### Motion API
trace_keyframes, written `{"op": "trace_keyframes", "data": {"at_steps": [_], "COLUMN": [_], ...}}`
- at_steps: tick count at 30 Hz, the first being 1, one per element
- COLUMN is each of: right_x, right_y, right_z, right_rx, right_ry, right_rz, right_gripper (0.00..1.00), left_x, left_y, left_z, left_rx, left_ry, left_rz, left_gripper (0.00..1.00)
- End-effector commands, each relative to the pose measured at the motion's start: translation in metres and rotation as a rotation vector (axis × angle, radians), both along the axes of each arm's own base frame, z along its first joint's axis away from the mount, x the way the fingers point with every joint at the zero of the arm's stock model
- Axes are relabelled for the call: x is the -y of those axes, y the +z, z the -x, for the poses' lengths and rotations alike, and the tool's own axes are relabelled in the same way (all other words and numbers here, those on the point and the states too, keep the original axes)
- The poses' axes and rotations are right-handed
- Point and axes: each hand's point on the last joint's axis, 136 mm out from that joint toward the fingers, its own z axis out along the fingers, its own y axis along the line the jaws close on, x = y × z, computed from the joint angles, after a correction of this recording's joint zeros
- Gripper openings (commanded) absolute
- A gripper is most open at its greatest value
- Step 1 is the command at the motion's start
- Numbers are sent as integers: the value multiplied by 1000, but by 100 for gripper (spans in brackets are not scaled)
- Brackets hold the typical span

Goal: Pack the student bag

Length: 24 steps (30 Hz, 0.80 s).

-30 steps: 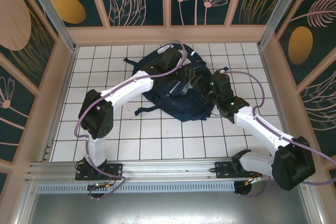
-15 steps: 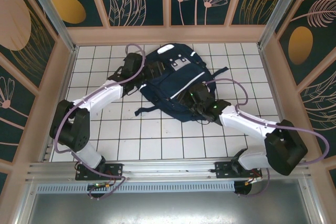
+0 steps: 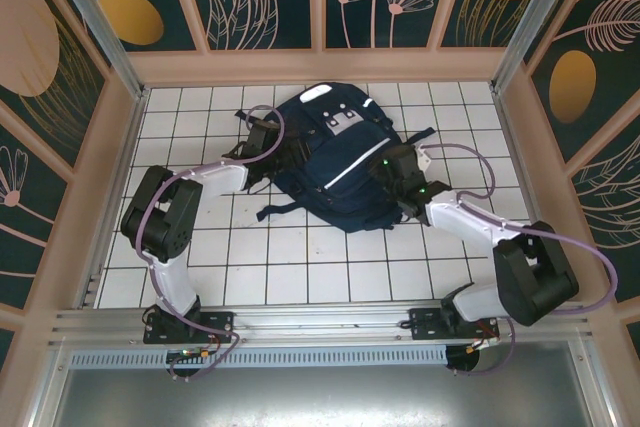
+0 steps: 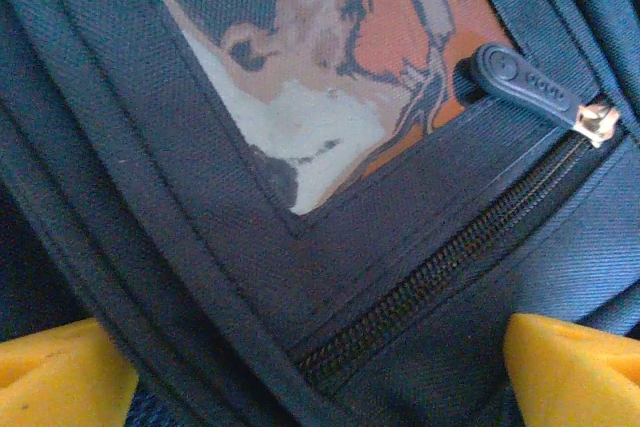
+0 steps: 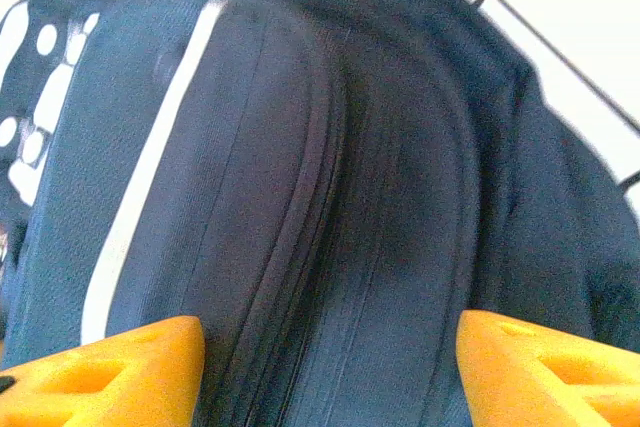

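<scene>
The student bag (image 3: 335, 162), dark navy with a white stripe and pale front patches, lies front up on the white tiled table (image 3: 300, 267). My left gripper (image 3: 277, 147) is at the bag's left edge. In the left wrist view it (image 4: 320, 382) stands open, its yellow fingertips (image 4: 50, 377) wide apart over a closed zip (image 4: 440, 272) with a dark zip pull (image 4: 520, 82). My right gripper (image 3: 390, 167) is against the bag's right side. In the right wrist view it (image 5: 330, 377) is open, the bag's rounded navy body (image 5: 330, 197) filling the gap between its fingertips (image 5: 110, 372).
Loose shoulder straps trail from the bag at the lower left (image 3: 285, 211) and upper right (image 3: 415, 137). Wooden frame walls (image 3: 120, 177) close the table on three sides. Bare tiles lie between the bag and the arm bases.
Both arms have come off the top of the bag. The left gripper drew back to its left edge and opened wider; the right one moved to its right side. The bag now lies flat.
</scene>
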Motion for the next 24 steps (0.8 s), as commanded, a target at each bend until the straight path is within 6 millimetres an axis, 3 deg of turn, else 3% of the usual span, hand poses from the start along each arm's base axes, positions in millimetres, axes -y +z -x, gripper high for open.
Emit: {"op": "trace_keyframes", "data": {"at_steps": [1, 6, 11, 15, 19, 24], "right_x": [21, 23, 14, 15, 31, 36], "right_y": [2, 11, 20, 22, 34, 55], "right_z": [-23, -61, -104, -126, -116, -63], "right_rx": [56, 68, 89, 53, -2, -23], "right_ry": [-35, 5, 78, 114, 87, 83], "right_rz": [59, 125, 151, 196, 270, 255], "right_gripper": [67, 67, 66, 67, 73, 78], "left_x": [13, 31, 64, 83, 84, 90], "left_y": [-3, -13, -4, 8, 15, 13], "left_z": [19, 56, 86, 96, 91, 79], "left_rx": [-31, -96, -116, -112, -83, -67], "left_ry": [-42, -105, -188, -219, -191, -180], "left_rz": [117, 213, 247, 285, 291, 299], "left_gripper": [84, 71, 68, 68, 73, 73]}}
